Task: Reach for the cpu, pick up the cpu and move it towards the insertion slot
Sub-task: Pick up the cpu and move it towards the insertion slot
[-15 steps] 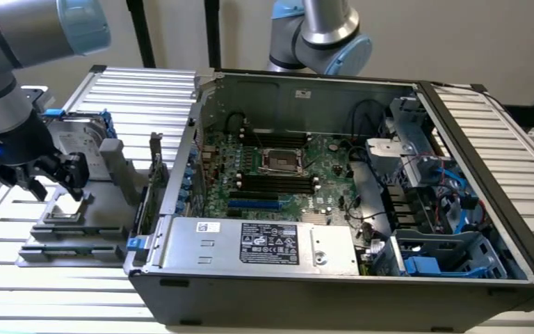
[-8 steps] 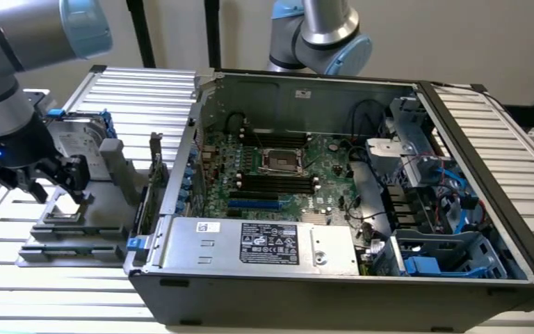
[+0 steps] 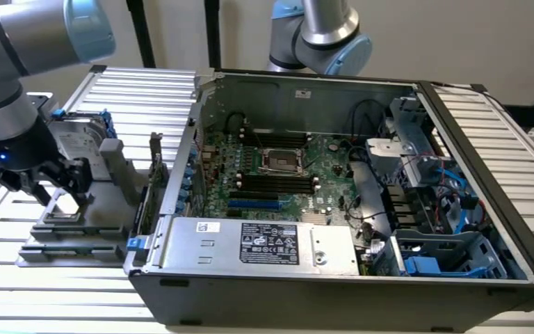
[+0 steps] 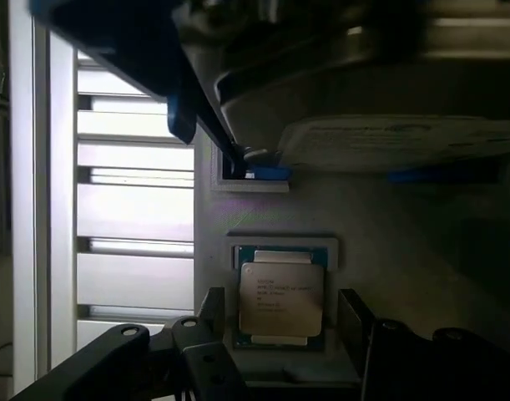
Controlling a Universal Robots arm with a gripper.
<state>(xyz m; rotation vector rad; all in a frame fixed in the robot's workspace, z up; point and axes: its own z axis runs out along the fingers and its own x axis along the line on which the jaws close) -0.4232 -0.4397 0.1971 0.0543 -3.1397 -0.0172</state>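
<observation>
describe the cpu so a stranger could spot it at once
Left of the open computer case in the exterior view sits a grey tray on the slatted table. The cpu lies flat in a square pocket of that tray, between the fingers of the open gripper. It is a small square silvery chip, far smaller than the hard drive with the blue bracket nearby.

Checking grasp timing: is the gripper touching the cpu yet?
Apart. The wrist view shows the open gripper straddling the cpu, with grey holder visible between each finger and it.
</observation>
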